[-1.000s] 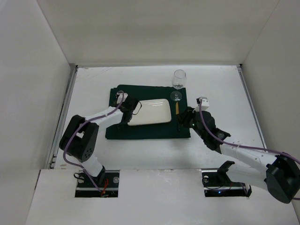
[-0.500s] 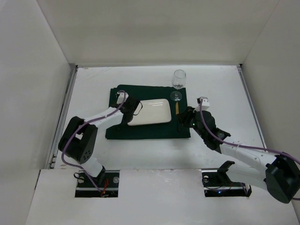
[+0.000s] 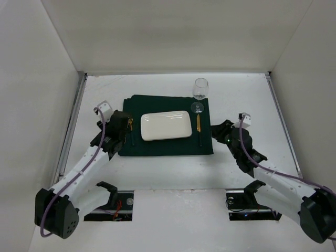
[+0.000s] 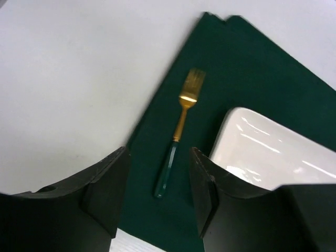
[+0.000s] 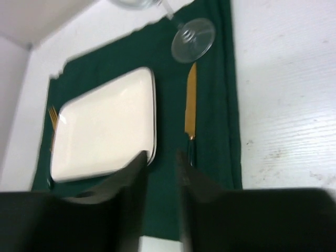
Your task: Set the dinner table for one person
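1. White matte tabletop, the dinner table (image 3: 247, 94), floors the whole enclosure in the top view. Both arm bases are bolted at its near edge, and everything else rests on it. Thin metal strips (image 3: 71, 131) line its left and right sides. Its long axis looks left-to-right, but the slanted view leaves that unsure.
2. Left gripper (image 4: 157, 157): the top view gives only its black body over the left end of the dark green cloth (image 3: 168, 149). The left wrist view settles the rest: fingers spread wide, nothing held. The fork (image 4: 181, 121) lies on the cloth, seen through the gap, untouched.
3. Right gripper (image 5: 160, 157): in the top view it hangs just off the cloth's right edge, over bare table. In the right wrist view the fingers are blurred, with a narrow empty slot between them. It is released.
4. Fork: gold head, dark handle. The handle is toward the arms, the tines toward the far wall, just left of the plate (image 3: 166, 125). The tines show clearly only in the left wrist view.
5. Plate: white, rectangular, centred on the cloth, its long side left-to-right like the cloth's.
6. Knife (image 5: 191, 100): just right of the plate and parallel to the fork, gold blade far, dark handle near. The right wrist view puts its tip at the glass foot; whether they touch, cannot tell.
7. Wine glass (image 3: 199, 88): upright at the cloth's far right corner. The top view shows the whole of it; the right wrist view cuts off the bowl.
8. Plain white walls (image 3: 157, 37) close the left, right and far sides.
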Available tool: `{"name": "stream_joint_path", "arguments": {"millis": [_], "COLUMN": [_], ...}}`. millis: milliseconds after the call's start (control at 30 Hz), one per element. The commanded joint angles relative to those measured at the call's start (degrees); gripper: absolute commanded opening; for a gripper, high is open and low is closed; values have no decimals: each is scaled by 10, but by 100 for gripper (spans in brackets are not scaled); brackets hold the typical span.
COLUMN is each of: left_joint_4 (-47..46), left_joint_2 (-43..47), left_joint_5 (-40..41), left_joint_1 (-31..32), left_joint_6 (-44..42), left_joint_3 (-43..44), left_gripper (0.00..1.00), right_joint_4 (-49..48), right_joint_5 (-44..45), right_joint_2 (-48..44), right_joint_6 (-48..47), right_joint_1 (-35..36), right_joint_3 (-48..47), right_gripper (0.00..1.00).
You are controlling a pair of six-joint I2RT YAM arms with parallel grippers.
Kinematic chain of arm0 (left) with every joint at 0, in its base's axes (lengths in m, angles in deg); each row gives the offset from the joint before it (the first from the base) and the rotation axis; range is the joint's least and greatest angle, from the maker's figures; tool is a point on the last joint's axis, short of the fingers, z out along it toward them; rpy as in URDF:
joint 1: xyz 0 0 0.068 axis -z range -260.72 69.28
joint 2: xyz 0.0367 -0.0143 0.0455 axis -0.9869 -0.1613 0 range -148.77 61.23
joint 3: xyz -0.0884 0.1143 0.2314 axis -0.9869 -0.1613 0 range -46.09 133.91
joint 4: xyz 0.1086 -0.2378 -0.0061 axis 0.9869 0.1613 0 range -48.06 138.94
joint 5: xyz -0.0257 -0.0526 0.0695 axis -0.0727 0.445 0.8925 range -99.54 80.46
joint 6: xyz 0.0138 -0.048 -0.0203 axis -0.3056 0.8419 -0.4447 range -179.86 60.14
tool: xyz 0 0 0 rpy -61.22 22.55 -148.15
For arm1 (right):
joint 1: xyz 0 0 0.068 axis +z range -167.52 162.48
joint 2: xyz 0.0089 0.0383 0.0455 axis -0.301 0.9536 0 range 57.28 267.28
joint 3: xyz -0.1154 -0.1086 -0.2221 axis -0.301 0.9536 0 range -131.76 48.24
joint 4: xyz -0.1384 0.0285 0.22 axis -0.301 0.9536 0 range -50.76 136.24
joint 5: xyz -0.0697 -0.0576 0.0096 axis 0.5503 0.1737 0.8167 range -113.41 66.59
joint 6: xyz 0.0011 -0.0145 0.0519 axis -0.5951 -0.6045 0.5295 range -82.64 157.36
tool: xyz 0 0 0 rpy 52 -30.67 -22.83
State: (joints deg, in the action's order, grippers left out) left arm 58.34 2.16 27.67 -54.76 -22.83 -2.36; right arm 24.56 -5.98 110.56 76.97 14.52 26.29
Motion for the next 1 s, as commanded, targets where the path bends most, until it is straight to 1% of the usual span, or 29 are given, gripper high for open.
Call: {"name": "stream_joint_path", "arguments": {"millis": [0, 67, 133, 200, 267, 400, 533, 767, 867, 967], "left_joint_4": [-2, 1, 6, 14, 22, 23, 35, 15, 3, 7], "left_joint_2": [32, 45, 52, 62, 75, 87, 73, 72, 63, 52], "left_joint_5": [-31, -70, -95, -106, -112, -113, -112, -133, -144, -138], "left_joint_1": [-65, -111, -150, -179, -201, -213, -218, -246, -247, -236], "left_joint_6": [79, 102, 109, 113, 117, 111, 105, 102, 102, 95], "left_joint_3": [-60, -85, -107, -124, -133, -142, -136, -153, -158, -146], "left_gripper": [47, 49, 51, 52, 54, 57, 56, 54, 52, 53], "right_joint_4": [-42, -54, -59, -63, -72, -77, -84, -88, -96, -98], "right_joint_5": [18, 23, 20, 22, 28, 15, 21, 25, 35, 28], "right_joint_2": [-26, -23, -7, 2, 16, 37, 46, 26, 29, 45], "right_joint_6": [39, 44, 50, 58, 61, 71, 77, 75, 68, 67], "right_joint_1": [-32, -42, -48, -47, -48, -47, -54, -61, -58, -58], "right_joint_3": [18, 27, 28, 29, 31, 28, 32, 43, 42, 37], "right_gripper": [45, 56, 63, 68, 71, 72, 72, 74, 75, 75]}}
